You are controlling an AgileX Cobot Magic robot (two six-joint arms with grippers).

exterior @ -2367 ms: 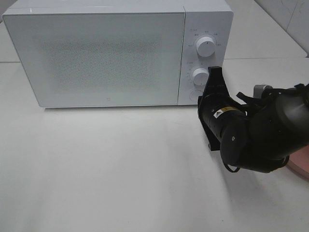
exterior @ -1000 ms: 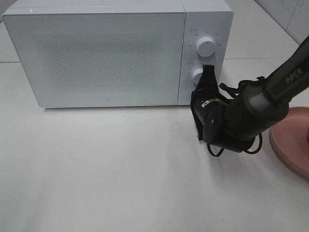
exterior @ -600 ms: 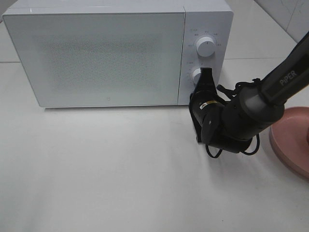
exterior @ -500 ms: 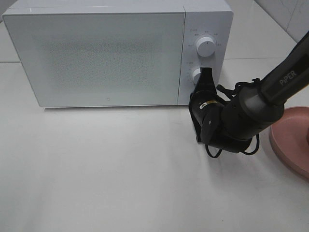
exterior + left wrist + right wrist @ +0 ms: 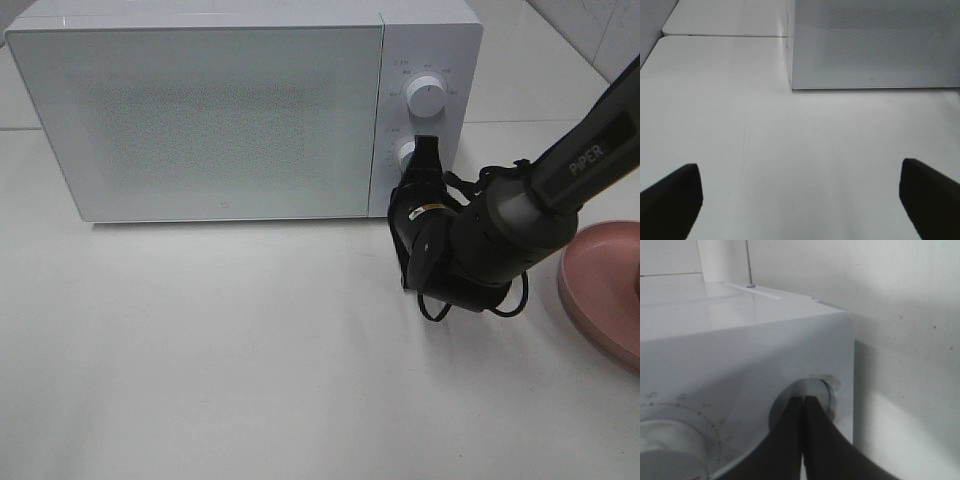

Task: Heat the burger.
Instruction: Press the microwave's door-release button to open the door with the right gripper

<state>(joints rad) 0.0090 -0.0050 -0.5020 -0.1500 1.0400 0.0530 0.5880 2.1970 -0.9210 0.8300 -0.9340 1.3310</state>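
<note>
From the high camera, a white microwave (image 5: pixel 230 120) stands on a pale worktop (image 5: pixel 250 380) with its door (image 5: pixel 200 115) shut. The speckled door panel does not show what is inside. To the right of the door is a control panel with an upper dial (image 5: pixel 427 97) and a lower dial (image 5: pixel 405 155), the lower one partly covered by the black right tool (image 5: pixel 420 160), which reaches in from the right and points at the panel. At the right edge lies a pink plate (image 5: pixel 600 285), cut off by the frame; the part that shows is bare. From the left wrist camera, the left tool (image 5: pixel 800 200) is released, its two dark fingers (image 5: pixel 670 200) spread wide apart above the worktop (image 5: pixel 715 100) and holding nothing, with the microwave (image 5: pixel 875 45) ahead of it. From the right wrist camera, the right tool (image 5: pixel 803 405) is clenched, its tips pressed together at a round button (image 5: pixel 812 390) set in a recess of the microwave's panel, just beside a dial (image 5: pixel 670 450). The burger shows in none of these views, so where it is cannot be told.
</note>
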